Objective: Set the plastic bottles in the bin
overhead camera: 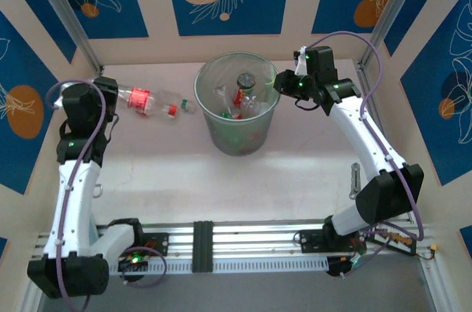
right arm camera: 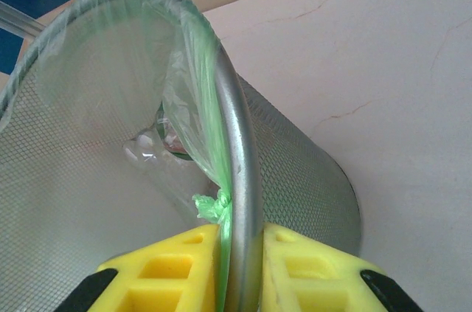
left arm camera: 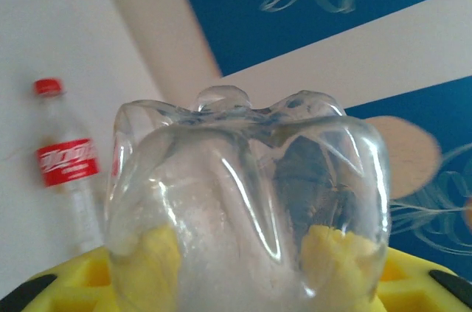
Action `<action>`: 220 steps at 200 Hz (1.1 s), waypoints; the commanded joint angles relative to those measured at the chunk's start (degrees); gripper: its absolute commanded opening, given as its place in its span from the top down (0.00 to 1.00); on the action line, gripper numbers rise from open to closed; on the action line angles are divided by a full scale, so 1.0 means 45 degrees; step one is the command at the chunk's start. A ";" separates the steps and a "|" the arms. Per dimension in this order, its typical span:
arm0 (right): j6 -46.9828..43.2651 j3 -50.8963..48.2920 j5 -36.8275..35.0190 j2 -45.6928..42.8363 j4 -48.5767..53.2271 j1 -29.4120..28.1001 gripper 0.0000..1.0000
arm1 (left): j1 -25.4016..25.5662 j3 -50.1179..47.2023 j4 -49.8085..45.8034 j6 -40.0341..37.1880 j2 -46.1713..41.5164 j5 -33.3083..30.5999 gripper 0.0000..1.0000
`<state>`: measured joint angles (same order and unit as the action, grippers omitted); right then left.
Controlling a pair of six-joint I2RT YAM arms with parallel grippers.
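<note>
My left gripper [overhead camera: 110, 92] is shut on the base of a clear plastic bottle [overhead camera: 139, 98] with a red label, which lies pointing right towards the bin. In the left wrist view the bottle's lobed base [left arm camera: 247, 179] bulges between the yellow fingers [left arm camera: 147, 260]. A second, smaller bottle [overhead camera: 174, 109] with a red label and red cap [left arm camera: 49, 87] lies on the table just beyond it. The round mesh bin [overhead camera: 237, 135] holds several bottles [overhead camera: 240, 96]. My right gripper [overhead camera: 281, 82] is shut on the bin's right rim [right arm camera: 237, 172] and green liner.
The white table [overhead camera: 221, 186] is walled by blue and cream panels on three sides. A metal post [overhead camera: 66, 9] stands at the back left corner. A small metal part [overhead camera: 355, 179] lies beside the right arm. A knot in the liner [right arm camera: 210, 205] hangs just inside the rim.
</note>
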<state>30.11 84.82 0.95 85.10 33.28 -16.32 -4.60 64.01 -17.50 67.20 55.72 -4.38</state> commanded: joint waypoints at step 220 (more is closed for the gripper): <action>-0.0421 0.0597 -0.0017 0.0757 0.1135 -0.0832 0.80 | 0.7169 0.8071 -0.0107 -0.9995 0.7712 0.1178 1.00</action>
<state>29.89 86.94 -0.80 87.15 33.74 -18.87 26.61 103.50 -20.14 22.33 89.89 1.58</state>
